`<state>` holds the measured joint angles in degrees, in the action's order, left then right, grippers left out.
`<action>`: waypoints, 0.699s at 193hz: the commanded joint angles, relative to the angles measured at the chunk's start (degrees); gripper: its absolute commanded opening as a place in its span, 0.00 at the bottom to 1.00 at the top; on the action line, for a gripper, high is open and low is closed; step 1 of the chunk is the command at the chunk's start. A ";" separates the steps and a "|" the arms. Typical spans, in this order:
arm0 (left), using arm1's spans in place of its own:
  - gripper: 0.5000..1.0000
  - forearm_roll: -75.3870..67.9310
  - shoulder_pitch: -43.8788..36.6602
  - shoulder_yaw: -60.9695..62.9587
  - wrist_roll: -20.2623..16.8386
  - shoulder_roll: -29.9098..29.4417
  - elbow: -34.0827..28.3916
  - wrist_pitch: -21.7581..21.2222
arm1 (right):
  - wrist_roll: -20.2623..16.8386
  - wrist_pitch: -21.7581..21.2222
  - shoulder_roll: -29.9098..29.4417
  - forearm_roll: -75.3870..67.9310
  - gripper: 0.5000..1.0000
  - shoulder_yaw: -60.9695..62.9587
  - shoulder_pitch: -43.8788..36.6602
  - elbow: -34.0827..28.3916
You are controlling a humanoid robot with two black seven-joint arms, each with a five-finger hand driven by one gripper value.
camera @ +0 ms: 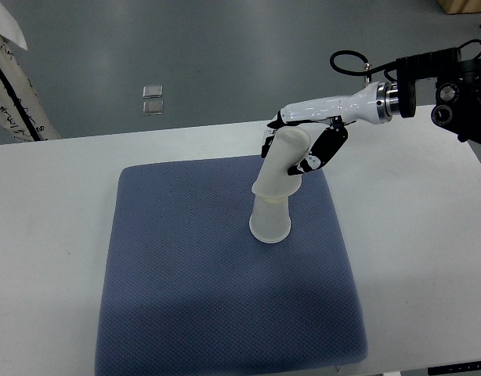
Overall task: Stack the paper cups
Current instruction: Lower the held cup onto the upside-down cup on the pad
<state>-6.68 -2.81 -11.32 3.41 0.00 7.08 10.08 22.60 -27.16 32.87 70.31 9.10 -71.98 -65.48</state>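
Two white paper cups stand upside down near the middle of the blue mat (186,298). The lower cup (270,223) rests on the mat with its rim down. The upper cup (285,160) sits over it, tilted to the right. My right hand (303,141) comes in from the right edge and its fingers are curled around the upper cup's top part. The left arm does not show.
The mat lies on a white table (52,235) whose far edge runs across the frame. Beyond it is grey floor with two small pale squares (153,99). A person's white clothing with black marks (17,94) shows at the far left.
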 commanded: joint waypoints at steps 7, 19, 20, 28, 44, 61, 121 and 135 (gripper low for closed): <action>1.00 0.00 0.00 -0.02 0.02 0.00 0.04 0.03 | -0.19 0.01 -0.08 0.00 0.35 -0.05 0.09 0.00; 1.00 0.00 0.00 -0.02 0.02 0.00 -0.05 0.03 | -0.19 0.01 -0.17 -0.09 0.36 -0.05 0.09 0.00; 1.00 0.00 0.00 -0.02 0.02 0.00 -0.05 0.03 | -0.19 0.01 -0.17 -0.09 0.36 -0.05 0.09 0.00; 1.00 0.00 0.00 -0.02 0.02 0.00 0.04 0.03 | -0.19 0.01 -0.43 -0.09 0.37 -0.05 0.09 0.00; 1.00 0.00 0.00 -0.02 0.02 0.00 -0.05 0.03 | -0.19 0.01 -0.43 0.00 0.41 -0.05 0.26 0.00; 1.00 0.00 0.00 0.07 0.02 0.00 0.04 -0.06 | -0.19 0.01 -0.43 -0.09 0.44 -0.05 0.35 0.00; 1.00 0.00 0.00 -0.02 0.02 0.00 -0.05 0.03 | -0.28 -0.43 -0.43 -0.09 0.49 -0.05 0.35 -0.44; 1.00 0.00 0.00 -0.02 0.02 0.00 0.04 0.03 | -0.28 -0.43 -0.43 -0.09 0.50 -0.14 0.35 -0.52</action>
<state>-6.68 -2.81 -11.31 3.44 0.00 7.08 10.08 22.36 -27.52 32.43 70.23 9.04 -71.58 -65.87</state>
